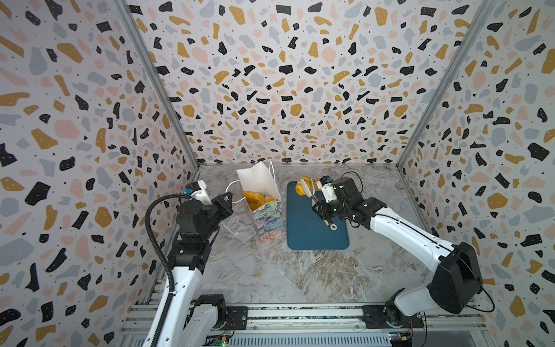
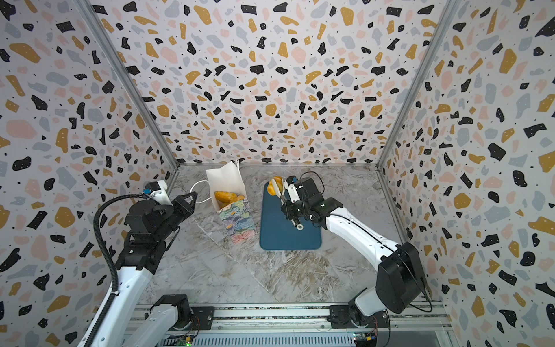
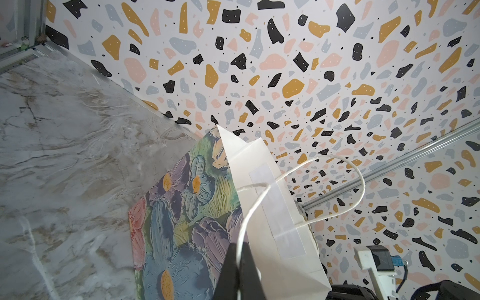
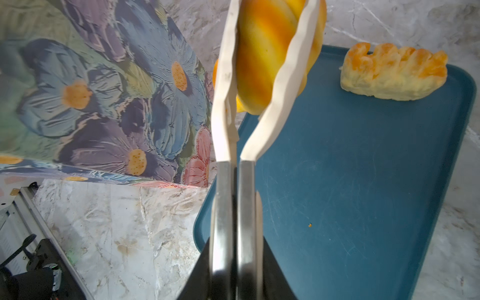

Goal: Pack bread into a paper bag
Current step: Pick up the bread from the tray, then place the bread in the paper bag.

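— Tongs (image 4: 223, 197) are seen closest in the right wrist view; by what are they held?

— Their steel handles are clamped between the fingers of the right gripper (image 4: 235, 249), whose jaws are pressed together on them.

— And what is gripped by the tongs?

— A striped roll (image 4: 262, 52) is pinched between the two white tips, which are spread round its sides. It is held at the far corner of the dark-teal tray (image 4: 363, 181), on the side toward the paper bag (image 1: 267, 222).

— Is anything seen lying on the tray?

— One golden-topped piece (image 4: 394, 75) is seen near the far edge, apart from the roll.

— How is the left gripper (image 3: 239, 262) set?

— Its jaws are closed on a white cord handle (image 3: 363, 185) of the bag; the cord is seen running in between the dark fingers.

— Where is the bag placed, and what is in it?

— It is stood on the marble table (image 1: 270, 270), mouth open upward, just beside the tray and between the two grippers. Several golden pieces of bread (image 1: 258, 199) are seen inside, against the white lining; how many cannot be told.
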You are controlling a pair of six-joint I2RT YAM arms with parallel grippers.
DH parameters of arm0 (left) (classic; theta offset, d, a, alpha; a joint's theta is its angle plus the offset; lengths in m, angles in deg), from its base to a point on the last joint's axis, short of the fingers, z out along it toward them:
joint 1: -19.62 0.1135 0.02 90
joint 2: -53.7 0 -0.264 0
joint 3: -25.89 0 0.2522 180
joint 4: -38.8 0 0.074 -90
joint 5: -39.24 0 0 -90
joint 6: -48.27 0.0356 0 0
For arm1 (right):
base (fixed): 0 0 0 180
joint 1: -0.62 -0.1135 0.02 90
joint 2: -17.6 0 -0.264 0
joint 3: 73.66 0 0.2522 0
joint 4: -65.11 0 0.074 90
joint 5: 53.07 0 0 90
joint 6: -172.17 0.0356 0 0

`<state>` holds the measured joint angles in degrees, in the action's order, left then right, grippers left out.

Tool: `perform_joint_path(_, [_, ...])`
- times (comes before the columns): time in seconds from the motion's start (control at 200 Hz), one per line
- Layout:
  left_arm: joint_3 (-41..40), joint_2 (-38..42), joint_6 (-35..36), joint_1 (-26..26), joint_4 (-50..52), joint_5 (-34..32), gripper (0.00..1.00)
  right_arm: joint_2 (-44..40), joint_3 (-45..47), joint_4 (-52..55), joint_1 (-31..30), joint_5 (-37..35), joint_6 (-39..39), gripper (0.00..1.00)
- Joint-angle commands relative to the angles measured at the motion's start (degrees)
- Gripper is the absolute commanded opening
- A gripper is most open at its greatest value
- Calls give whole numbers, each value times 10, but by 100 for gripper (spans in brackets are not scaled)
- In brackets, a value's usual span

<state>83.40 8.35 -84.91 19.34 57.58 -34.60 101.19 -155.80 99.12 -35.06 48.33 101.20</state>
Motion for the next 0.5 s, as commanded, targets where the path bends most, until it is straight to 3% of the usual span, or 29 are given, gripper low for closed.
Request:
perform_joint_path(0.0, [7, 2, 0, 1, -12, 5, 0, -31, -27, -22, -7, 2, -1, 19])
perform_joint_path(0.496, [12, 1, -2, 2, -9, 6, 0, -59, -62, -45, -31, 13, -8, 16])
